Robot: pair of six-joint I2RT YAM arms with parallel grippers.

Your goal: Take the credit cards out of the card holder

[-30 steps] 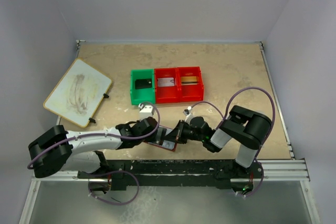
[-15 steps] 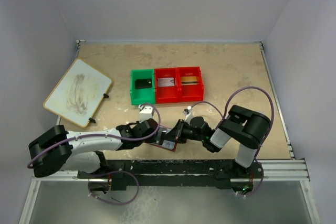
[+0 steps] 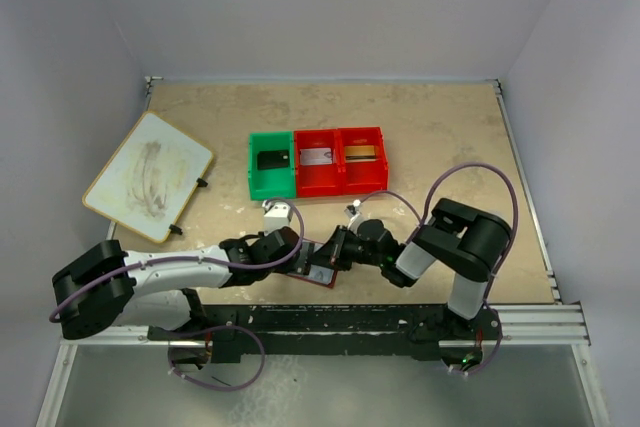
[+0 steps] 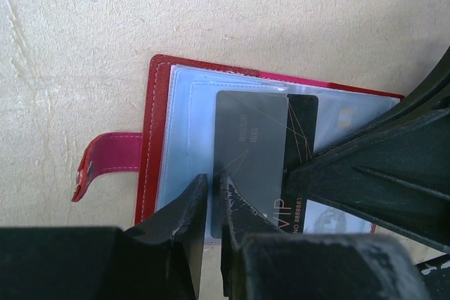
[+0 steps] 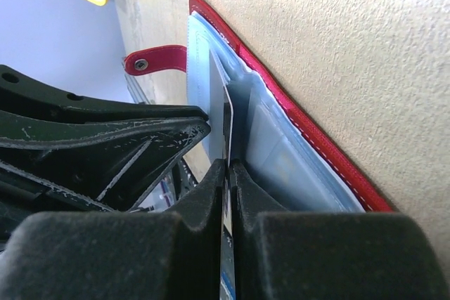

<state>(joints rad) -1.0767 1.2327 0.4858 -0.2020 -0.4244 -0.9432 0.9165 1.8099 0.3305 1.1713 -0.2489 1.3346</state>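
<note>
Right gripper (image 5: pixel 224 168) clamped on black card (image 4: pixel 304 114) in holder (image 4: pixel 151 138), lower centre. Left gripper (image 4: pixel 213 186) near-closed at grey card (image 4: pixel 249 138) edge, hold unclear, crowding right's fingers. Bin (image 3: pixel 318 192) above.

Bare table (image 3: pixel 322 219) between card holder (image 3: pixel 322 275) and bins (image 3: pixel 340 192)

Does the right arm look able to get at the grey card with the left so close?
Probably yes: the right tool is pinching a card edge in the open card holder, seemingly the grey card, and the left tool sits beside it, not across.
</note>
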